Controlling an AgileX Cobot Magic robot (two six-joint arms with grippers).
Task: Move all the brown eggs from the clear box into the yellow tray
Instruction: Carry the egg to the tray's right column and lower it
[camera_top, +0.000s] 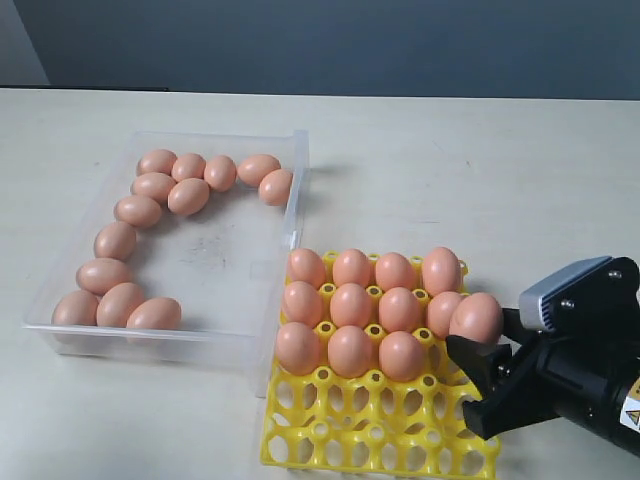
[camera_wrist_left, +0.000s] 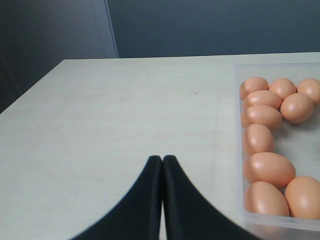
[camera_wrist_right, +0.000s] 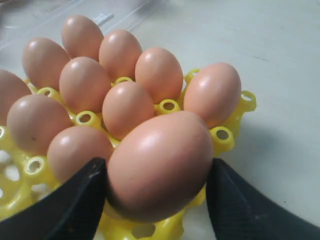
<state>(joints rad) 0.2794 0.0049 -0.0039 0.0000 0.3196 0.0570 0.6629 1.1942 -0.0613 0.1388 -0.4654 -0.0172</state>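
A brown egg (camera_wrist_right: 160, 165) sits between the two black fingers of my right gripper (camera_wrist_right: 156, 169), which is shut on it. In the exterior view this held egg (camera_top: 476, 318) hangs at the right edge of the yellow tray (camera_top: 340, 432), beside the tray's second row, with the right gripper (camera_top: 472, 385) reaching in from the right. Several eggs (camera_top: 351, 305) fill the tray's three far rows, except for the right-end cup of the third. Several more eggs (camera_top: 150, 187) line the far and left sides of the clear box (camera_top: 215, 255). My left gripper (camera_wrist_left: 162, 159) is shut and empty over bare table beside the box.
The tray's near rows of cups (camera_top: 385, 445) stand empty. The clear box's right wall (camera_top: 292, 215) stands right against the tray. In the left wrist view, the table's edge (camera_wrist_left: 30, 92) runs along a dark wall.
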